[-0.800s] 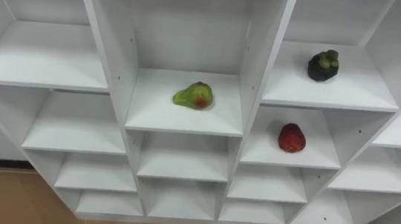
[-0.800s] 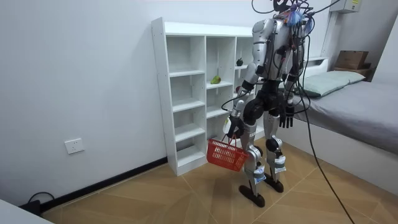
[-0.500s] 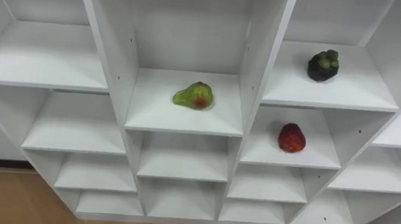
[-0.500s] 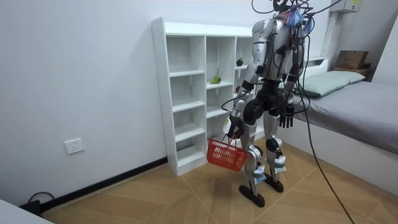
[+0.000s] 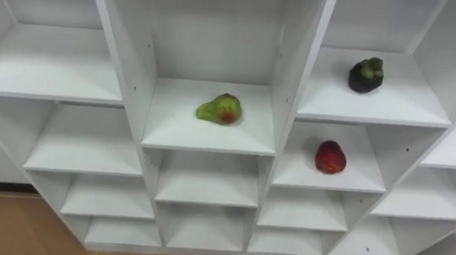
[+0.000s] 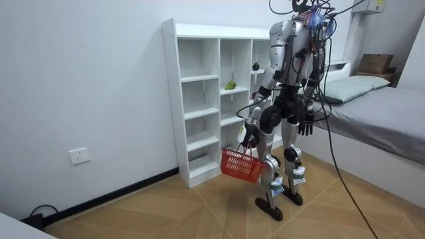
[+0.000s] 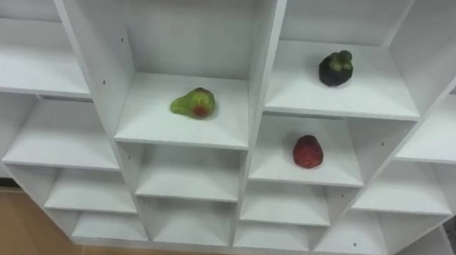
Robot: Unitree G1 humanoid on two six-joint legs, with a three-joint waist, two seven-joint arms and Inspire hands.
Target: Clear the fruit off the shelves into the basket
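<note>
The robot stands close in front of the white closet (image 6: 174, 99), facing its shelves. All three fruits lie on shelves about waist height, while both hands are low by the hips, so any reach has to go up and forward.

The left hand (image 6: 248, 135) is curled round the handle of a red basket (image 6: 240, 166) that hangs beside the knee. The right hand (image 6: 306, 125) hangs free at the thigh, fingers loose and holding nothing. I'd judge it to be the one for picking.

- **Green fruit** (image 5: 220, 109): it has a red patch and lies in the middle column, with its long axis roughly left to right across the shelf.
- **Dark fruit** (image 5: 366, 75): it sits in the column to the right, on the upper shelf towards the far side.
- **Red fruit** (image 5: 331, 157): it sits one shelf below the dark fruit.

The dark and red fruits are on the free hand's side and look the easier ones to reach.

The upright divider (image 5: 299, 59) between the two columns blocks any sideways sweep. The shelf above the red fruit also leaves little height, so the hand would need to go straight in from the front.
</note>
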